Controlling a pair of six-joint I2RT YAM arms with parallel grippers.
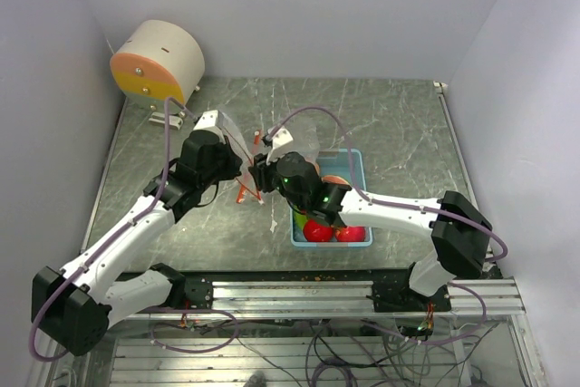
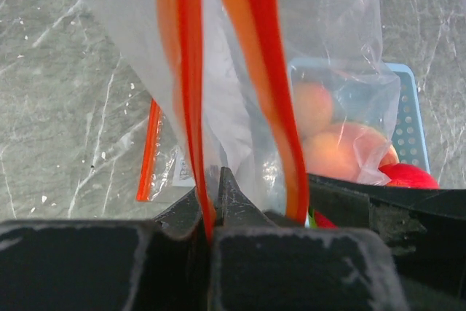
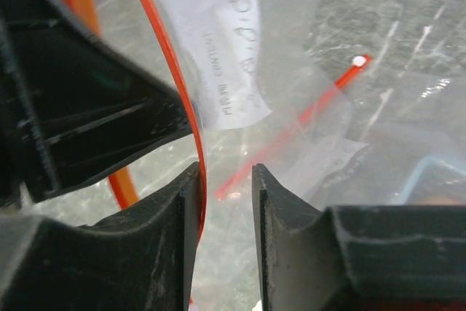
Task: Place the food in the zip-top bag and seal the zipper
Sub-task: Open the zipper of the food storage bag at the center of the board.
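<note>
The clear zip-top bag (image 1: 290,138) is held up above the table, mouth toward the arms. My left gripper (image 1: 243,168) is shut on one lip of its red-orange zipper (image 2: 191,71); the other lip (image 2: 273,92) hangs free to the right. My right gripper (image 3: 226,180) is open, with that strip (image 3: 175,71) lying against its left finger. The food sits in the light blue tray (image 1: 355,156): red round fruits (image 1: 317,230) at its near end, orange pieces (image 2: 342,147) and a red one (image 2: 408,176) seen past the bag.
A second red-orange strip (image 2: 148,151) with clear plastic lies flat on the table under the grippers. A white drum with an orange face (image 1: 159,61) stands at the back left. Walls close in on three sides; an aluminium rail (image 1: 362,292) runs along the near edge.
</note>
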